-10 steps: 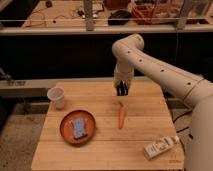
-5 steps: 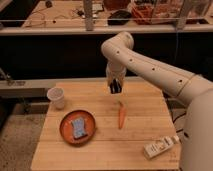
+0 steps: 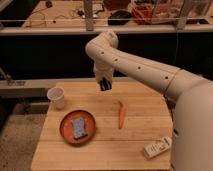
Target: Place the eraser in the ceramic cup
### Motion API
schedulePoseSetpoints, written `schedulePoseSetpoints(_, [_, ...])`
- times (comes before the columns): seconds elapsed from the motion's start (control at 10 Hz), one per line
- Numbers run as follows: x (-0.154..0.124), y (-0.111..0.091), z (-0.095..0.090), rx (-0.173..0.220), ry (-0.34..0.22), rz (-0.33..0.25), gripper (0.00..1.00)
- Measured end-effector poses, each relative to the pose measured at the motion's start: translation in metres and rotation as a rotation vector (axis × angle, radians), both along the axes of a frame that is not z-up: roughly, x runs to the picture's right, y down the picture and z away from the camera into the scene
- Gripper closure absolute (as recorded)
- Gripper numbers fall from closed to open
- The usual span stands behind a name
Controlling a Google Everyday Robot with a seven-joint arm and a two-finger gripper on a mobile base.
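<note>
Wooden table (image 3: 125, 150) has bare room in the middle and along its back edge. I see my gripper (image 3: 104, 84) hanging above that back edge, pinched tight on the black eraser (image 3: 104, 86). My arm bends down from the right. The ceramic cup (image 3: 56, 97) stands by the left edge, apart from the gripper.

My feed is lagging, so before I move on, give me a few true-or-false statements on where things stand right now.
1. The gripper holds the eraser in the air above the table. True.
2. The ceramic cup lies tipped over. False: it stands upright near the table's left edge.
3. The blue sponge lies on the orange plate. True.
4. The carrot is in the cup. False: it lies on the table, right of the plate.
</note>
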State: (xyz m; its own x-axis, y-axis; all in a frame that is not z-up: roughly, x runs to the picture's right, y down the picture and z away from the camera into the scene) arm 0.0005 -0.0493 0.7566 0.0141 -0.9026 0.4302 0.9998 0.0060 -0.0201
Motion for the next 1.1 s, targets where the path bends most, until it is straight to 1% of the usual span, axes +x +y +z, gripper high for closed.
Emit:
schedulePoseSetpoints(0.1, [-0.009, -0.001, 0.0, 0.009, -0.003, -0.009, 1.0])
schedulePoseSetpoints(0.3, [-0.04, -0.003, -0.001, 0.03, -0.02, -0.04, 1.0])
schedulePoseSetpoints(0.4, [-0.051, -0.004, -0.001, 0.038, -0.023, -0.052, 1.0])
schedulePoseSetpoints(0.7, [-0.097, -0.007, -0.003, 0.065, -0.048, -0.092, 1.0])
schedulePoseSetpoints(0.9, [-0.119, -0.008, -0.004, 0.076, -0.062, -0.113, 1.0])
schedulePoseSetpoints(1.1, [-0.148, -0.005, -0.004, 0.081, -0.088, -0.135, 1.0])
